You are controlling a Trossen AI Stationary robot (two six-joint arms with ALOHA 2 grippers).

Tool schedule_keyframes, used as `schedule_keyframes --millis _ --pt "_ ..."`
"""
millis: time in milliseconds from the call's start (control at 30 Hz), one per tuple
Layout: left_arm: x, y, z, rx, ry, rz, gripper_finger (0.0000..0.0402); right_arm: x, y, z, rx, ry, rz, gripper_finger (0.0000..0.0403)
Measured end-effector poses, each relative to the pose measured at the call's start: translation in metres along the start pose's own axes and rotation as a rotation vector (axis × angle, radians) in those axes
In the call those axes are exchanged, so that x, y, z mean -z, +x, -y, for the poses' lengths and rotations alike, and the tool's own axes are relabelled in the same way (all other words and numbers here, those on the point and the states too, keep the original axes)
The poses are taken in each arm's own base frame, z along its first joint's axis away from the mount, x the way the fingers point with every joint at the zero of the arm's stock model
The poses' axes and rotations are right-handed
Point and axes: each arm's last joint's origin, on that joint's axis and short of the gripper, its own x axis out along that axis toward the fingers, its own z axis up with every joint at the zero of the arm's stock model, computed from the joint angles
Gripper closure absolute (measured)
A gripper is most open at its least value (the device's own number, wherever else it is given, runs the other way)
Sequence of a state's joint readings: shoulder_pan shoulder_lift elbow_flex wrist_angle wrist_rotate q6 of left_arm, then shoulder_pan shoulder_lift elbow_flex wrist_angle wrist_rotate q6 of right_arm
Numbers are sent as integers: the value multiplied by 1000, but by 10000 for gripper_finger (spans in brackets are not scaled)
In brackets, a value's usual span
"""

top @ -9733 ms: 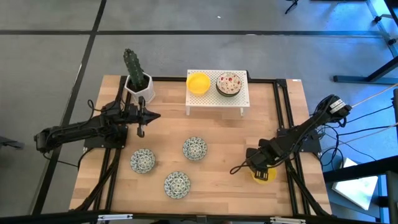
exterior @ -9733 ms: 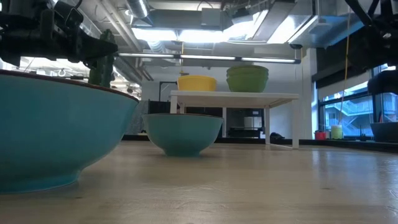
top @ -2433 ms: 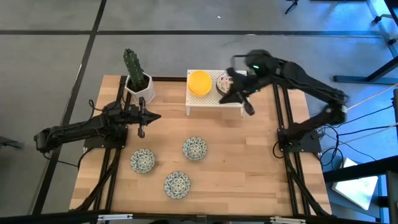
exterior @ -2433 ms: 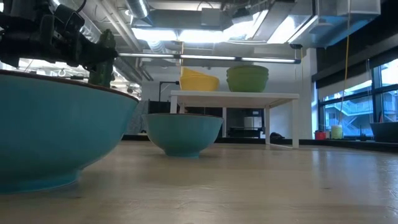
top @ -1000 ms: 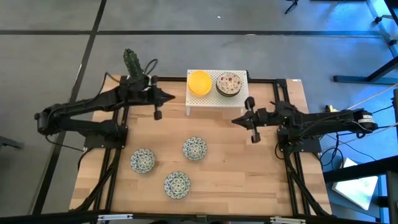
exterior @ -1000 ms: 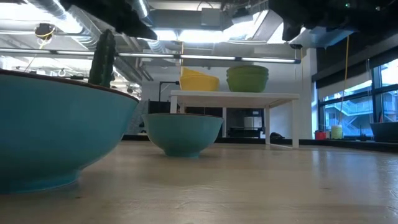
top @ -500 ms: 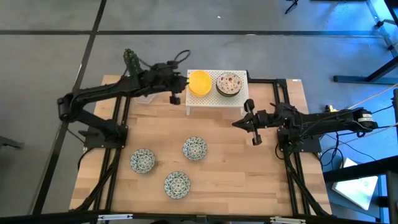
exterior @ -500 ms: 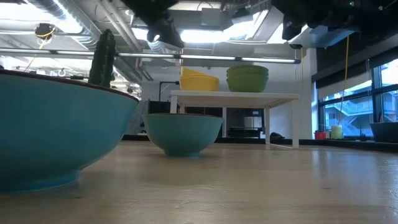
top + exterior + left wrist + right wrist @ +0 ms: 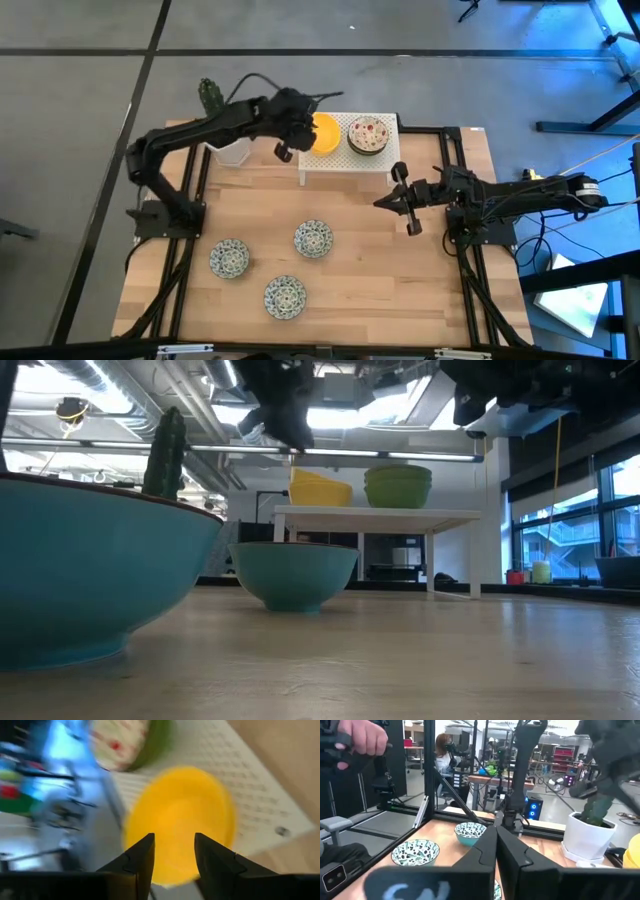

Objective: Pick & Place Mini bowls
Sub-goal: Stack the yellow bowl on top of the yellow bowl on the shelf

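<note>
The white perforated stand [image 9: 349,152] at the far edge of the wooden table [image 9: 350,270] serves as the landmark. On its top sit a yellow mini bowl [image 9: 322,133] at the end nearer the cactus pot [image 9: 231,150], and beside it a cream floral mini bowl [image 9: 367,135] with a green outside.

The left gripper [image 9: 289,140] hangs above the stand's yellow-bowl end; in the left wrist view its fingers [image 9: 140,857] stand parted with a clear gap, framing the yellow bowl and gripping nothing.

The right gripper [image 9: 396,197] hovers over the table just in front of the stand's other end, its fingers [image 9: 517,851] pressed together and empty.

Three white mini bowls with blue-green pattern lie on the table well in front of the stand: one nearest it [image 9: 313,238], one toward the left arm's base [image 9: 229,259], one farthest from the stand [image 9: 285,297].

In the right wrist view a person's hand [image 9: 361,740] shows in the room beyond the table.
</note>
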State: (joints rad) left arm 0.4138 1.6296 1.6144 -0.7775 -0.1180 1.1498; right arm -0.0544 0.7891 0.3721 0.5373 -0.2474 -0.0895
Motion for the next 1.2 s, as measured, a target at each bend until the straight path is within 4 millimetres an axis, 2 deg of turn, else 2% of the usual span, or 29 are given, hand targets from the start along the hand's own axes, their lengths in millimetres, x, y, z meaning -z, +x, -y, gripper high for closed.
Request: schedule_keyframes --millis 133,300,533,1000,1200 --pt "1 4 -8 141 -61 -50 270 0 0 -1 -35 2 3 388" --pt "0 11 -9 254 -73 -105 267 0 0 -1 -44 2 3 387" --pt "2 21 -5 275 -7 -206 268 0 0 -1 -44 6 -1 387" --pt "3 25 -10 234 38 -199 283 0 0 -1 -45 5 -2 386" --pt "6 42 -8 260 51 -244 306 0 0 -1 -44 7 -1 386"
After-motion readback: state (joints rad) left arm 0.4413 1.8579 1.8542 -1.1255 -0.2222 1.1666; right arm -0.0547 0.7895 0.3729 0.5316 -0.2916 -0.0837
